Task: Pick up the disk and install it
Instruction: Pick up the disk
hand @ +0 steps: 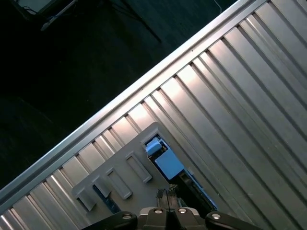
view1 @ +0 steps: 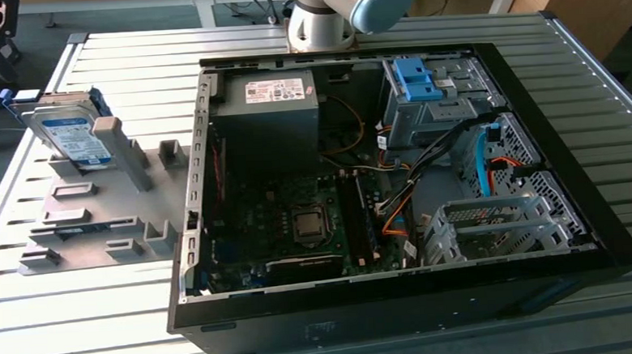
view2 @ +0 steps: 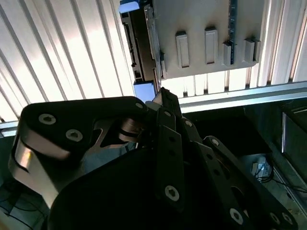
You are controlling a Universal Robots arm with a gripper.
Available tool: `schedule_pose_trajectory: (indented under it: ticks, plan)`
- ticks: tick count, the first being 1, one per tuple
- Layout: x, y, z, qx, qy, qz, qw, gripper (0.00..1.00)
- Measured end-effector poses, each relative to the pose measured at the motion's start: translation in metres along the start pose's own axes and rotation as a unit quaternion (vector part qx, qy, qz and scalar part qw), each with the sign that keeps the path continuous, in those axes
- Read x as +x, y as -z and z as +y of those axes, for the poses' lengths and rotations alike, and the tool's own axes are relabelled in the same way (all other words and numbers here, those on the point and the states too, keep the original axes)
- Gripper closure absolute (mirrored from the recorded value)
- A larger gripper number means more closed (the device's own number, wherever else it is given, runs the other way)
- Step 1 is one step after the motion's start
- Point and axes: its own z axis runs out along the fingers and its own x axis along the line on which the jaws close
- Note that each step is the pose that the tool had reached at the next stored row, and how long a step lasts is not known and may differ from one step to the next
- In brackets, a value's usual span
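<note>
Disk (view1: 67, 132) standing on edge in grey fixture plate (view1: 91, 217) at exterior view's left, outside open computer case (view1: 410, 314). Disk's top edge and blue bracket showing free, open air above. Grey post (view1: 126, 154) rising just beside disk. Gripper (hand: 165, 195) hanging over fixture near disk's blue end, apart from it, fingertips pressing together, gripping nothing. Slatted table (view1: 74, 319) lying around fixture. Power supply (view1: 279, 98) and drive cage (view1: 492, 224) sitting inside case, well apart from disk.

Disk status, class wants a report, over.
Pincer shut, empty. Silver blue-bracketed rectangular disk stands on edge in grey slotted rack, outside black case. Nothing blocking it.
</note>
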Motion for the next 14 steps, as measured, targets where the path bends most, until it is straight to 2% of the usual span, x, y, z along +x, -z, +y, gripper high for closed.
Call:
schedule_pose_trajectory:
  ticks: [4, 7, 11, 14]
  plan:
    - [0.0, -0.0006, 0.0, -0.0004, 0.037, 0.001, 0.9993, 0.89]
    - [0.0, -0.001, 0.0, -0.0006, 0.064, 0.0018, 0.998, 0.89]
    - [0.0001, -0.0016, 0.0, -0.001, 0.1, 0.0028, 0.995, 0.89]
    - [0.0001, -0.002, 0.0, -0.0013, 0.127, 0.0035, 0.9919, 0.89]
